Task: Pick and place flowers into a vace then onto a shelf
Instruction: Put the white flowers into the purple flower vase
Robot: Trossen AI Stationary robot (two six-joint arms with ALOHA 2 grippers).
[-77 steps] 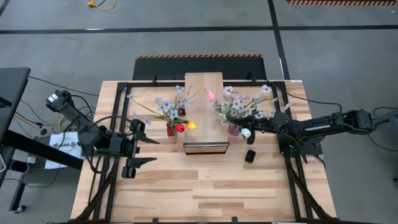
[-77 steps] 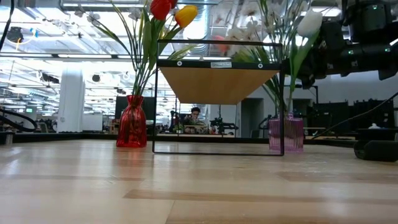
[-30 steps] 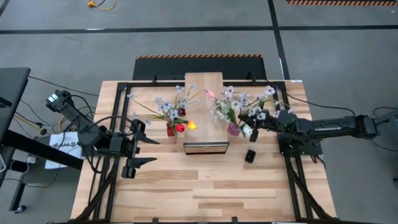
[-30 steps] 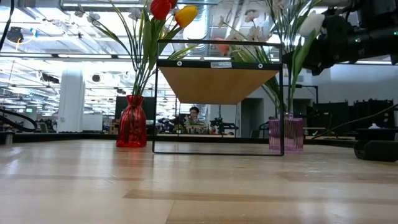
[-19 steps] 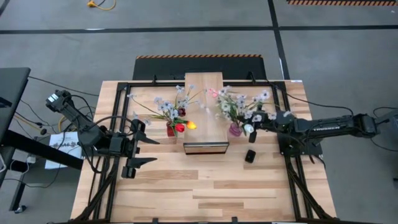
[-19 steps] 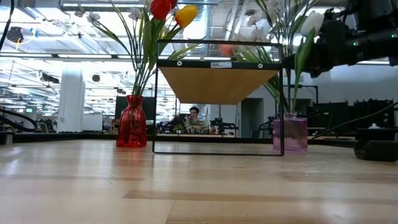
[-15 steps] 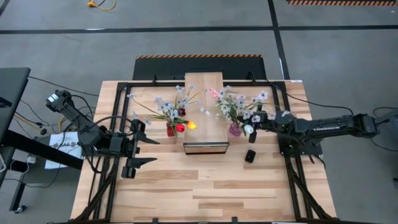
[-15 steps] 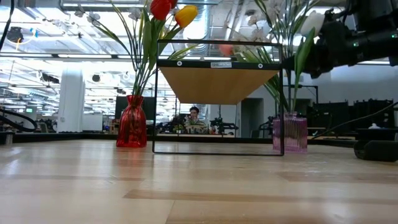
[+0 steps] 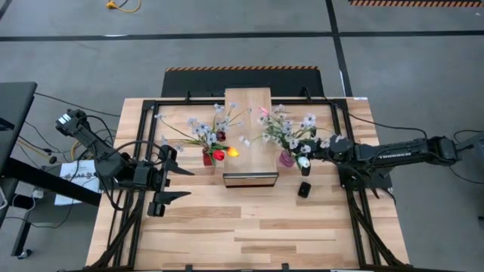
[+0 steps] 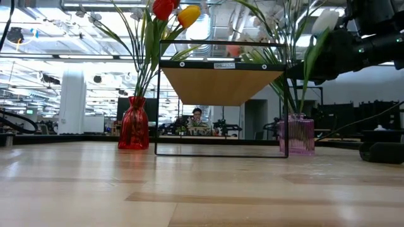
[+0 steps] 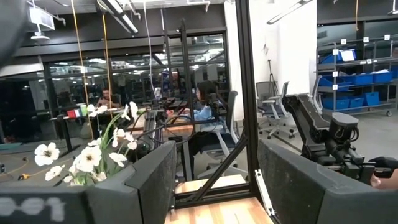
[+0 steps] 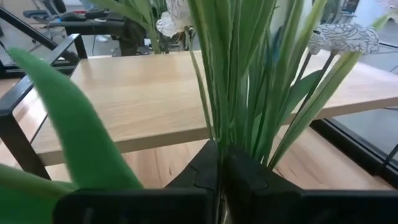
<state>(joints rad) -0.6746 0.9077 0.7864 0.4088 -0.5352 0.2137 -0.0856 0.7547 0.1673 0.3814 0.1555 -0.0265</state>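
Flowers (image 9: 291, 130) on long green stems spreading pale blossoms above pink vase (image 9: 286, 159) at frame centre-right, right gripper (image 9: 308, 156) pinching stems, left gripper (image 9: 170, 181) gaping wide centre-left.

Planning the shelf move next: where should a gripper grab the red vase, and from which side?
Grip the red vase at its narrow neck, below the leaves. Probably come level from the left gripper side: the shelf blocks the other side, and tulips and blossoms fan out overhead. The neck may be slim for a secure hold.
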